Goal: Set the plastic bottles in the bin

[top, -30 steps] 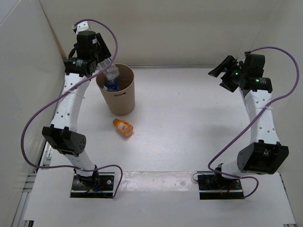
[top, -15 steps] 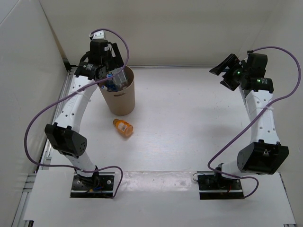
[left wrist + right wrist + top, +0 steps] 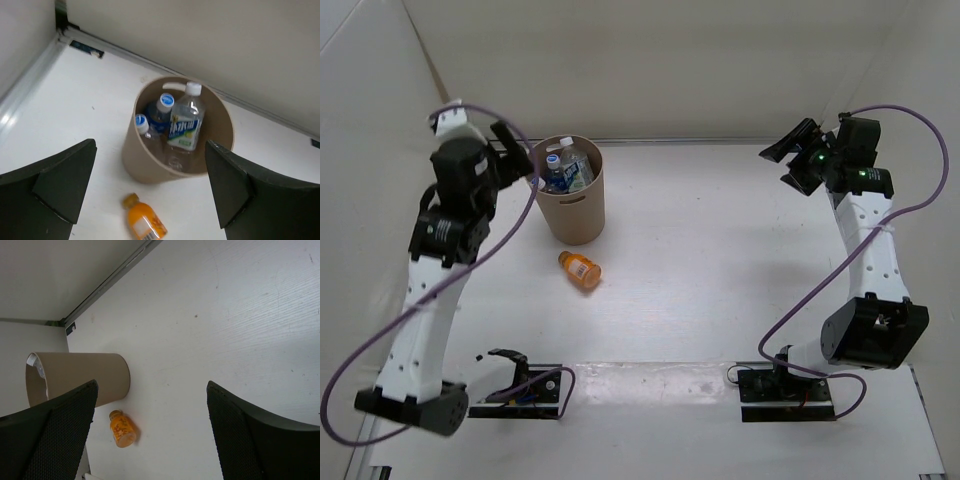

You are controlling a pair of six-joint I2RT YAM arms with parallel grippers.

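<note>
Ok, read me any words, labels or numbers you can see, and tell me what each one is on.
Clear bottle in the bin: label with dark blue lettering, too blurred to read.
Orange bottle on the table: white label, print too small to read.
No other text shows.

I count four bottles total: three clear bottles (image 3: 186, 120), one orange bottle (image 3: 145, 224). One bin (image 3: 150, 170). Two grippers: left gripper (image 3: 517, 155), right gripper (image 3: 788, 160).
</note>
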